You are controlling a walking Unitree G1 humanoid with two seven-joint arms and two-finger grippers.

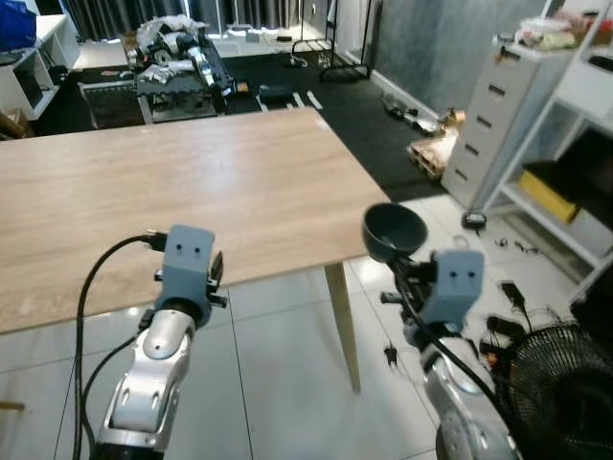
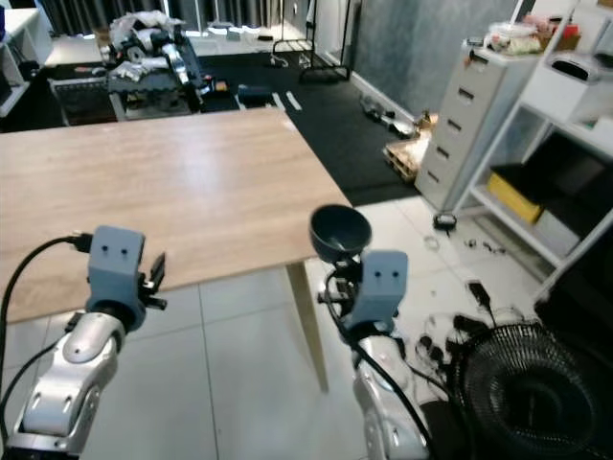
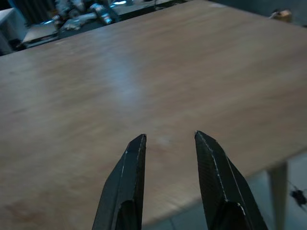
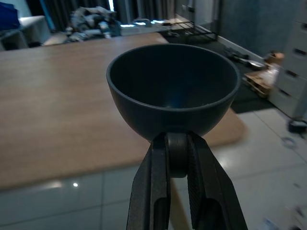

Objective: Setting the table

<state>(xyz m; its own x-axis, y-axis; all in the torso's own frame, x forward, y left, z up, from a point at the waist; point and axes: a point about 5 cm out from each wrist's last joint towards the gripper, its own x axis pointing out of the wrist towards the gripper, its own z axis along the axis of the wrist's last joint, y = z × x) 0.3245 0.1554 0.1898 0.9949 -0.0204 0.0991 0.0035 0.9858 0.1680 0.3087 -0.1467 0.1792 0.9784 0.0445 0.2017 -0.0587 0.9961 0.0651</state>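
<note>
A dark round bowl (image 1: 394, 230) is held up in the air just off the near right corner of the wooden table (image 1: 192, 192). My right gripper (image 4: 176, 143) is shut on the bowl (image 4: 172, 88), its two fingers clamping the foot under the bowl, which stays upright with its mouth open upward. My left gripper (image 3: 168, 139) is open with nothing between its fingers, hovering over the table's near edge (image 3: 144, 72). The left arm's blue wrist block (image 1: 187, 264) sits at the table's front side.
A grey drawer cabinet (image 1: 498, 115) and white shelving (image 1: 575, 163) stand at the right. A black fan (image 1: 560, 393) and loose cables lie on the tiled floor at lower right. Beyond the table, a cluttered cart (image 1: 177, 67) stands on dark carpet.
</note>
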